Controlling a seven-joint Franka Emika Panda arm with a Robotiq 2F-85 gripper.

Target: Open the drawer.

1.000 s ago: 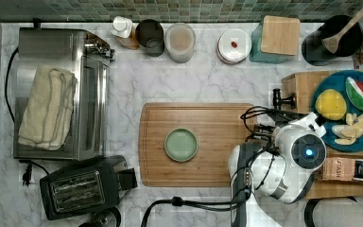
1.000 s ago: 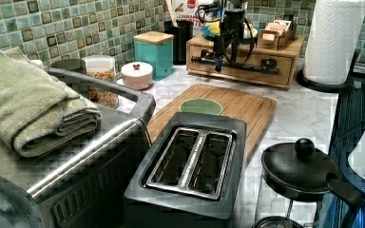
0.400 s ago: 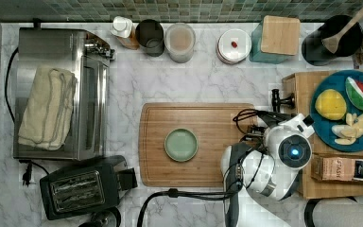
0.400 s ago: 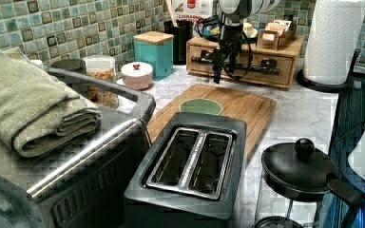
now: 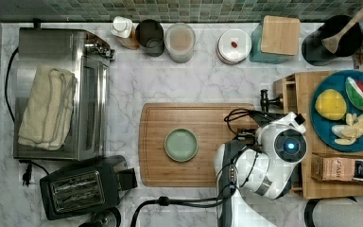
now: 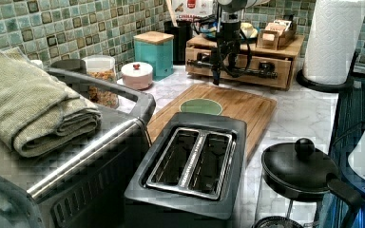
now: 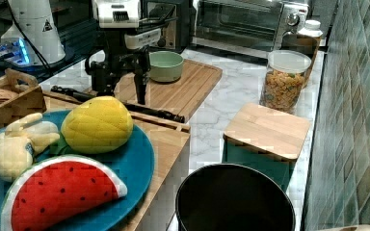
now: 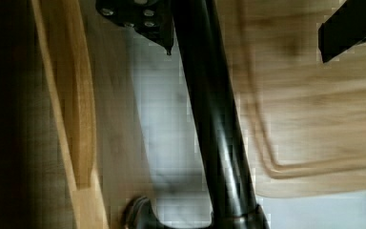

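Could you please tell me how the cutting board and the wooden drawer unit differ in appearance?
The flat brown wooden cutting board lies low on the marble counter and bears a green bowl; the light wood drawer unit is a raised box carrying a blue plate of toy fruit. The drawer unit has a long black bar handle; the cutting board has none. Both are wooden.

A kitchen: marble surface (image 5: pixel 208 90) under a green tiled wall (image 6: pixel 52 28), with a toaster oven (image 5: pixel 61 90), toaster (image 5: pixel 82 189), cutting board (image 5: pixel 217 127), jars (image 5: pixel 179 41) and paper towels (image 6: pixel 335 40).
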